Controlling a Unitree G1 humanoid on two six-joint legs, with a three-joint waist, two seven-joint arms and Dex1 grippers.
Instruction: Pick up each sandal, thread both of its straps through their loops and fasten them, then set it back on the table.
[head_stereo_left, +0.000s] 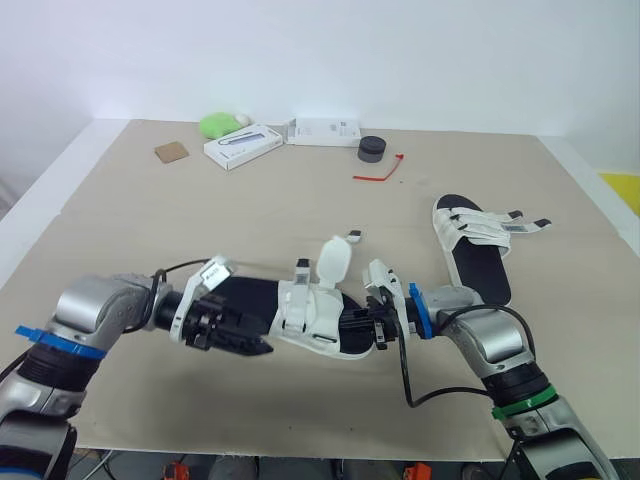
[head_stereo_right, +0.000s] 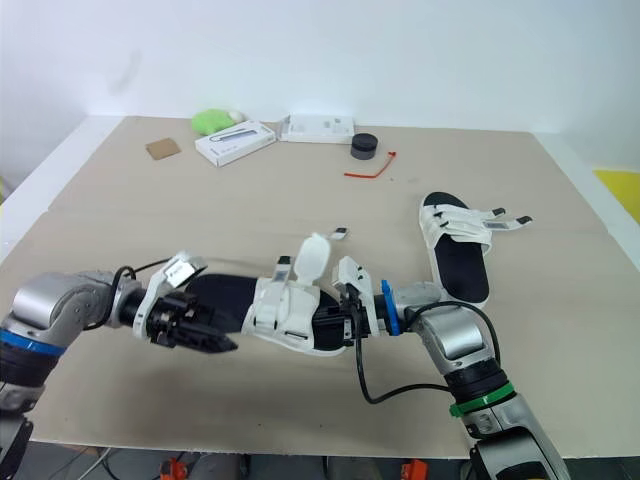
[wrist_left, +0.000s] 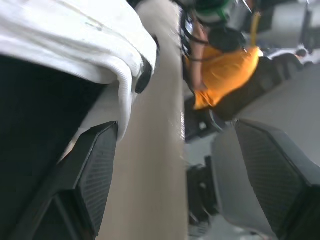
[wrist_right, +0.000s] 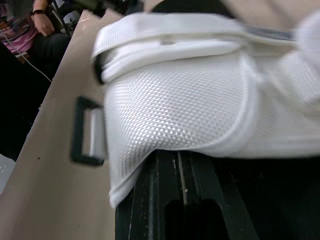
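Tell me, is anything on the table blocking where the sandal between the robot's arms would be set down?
Nothing visible does. The sandal is over bare table; the second sandal lies apart on the robot's right, and the white boxes sit at the far edge.

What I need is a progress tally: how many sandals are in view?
2. The near sandal is at the front of the table, between the left end effector and right end effector; the far sandal lies farther back on the right.

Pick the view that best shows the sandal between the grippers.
Left eye view: the whole sandal shows. Right eye view nearly matches; wrist views catch close patches of white mesh and black sole.
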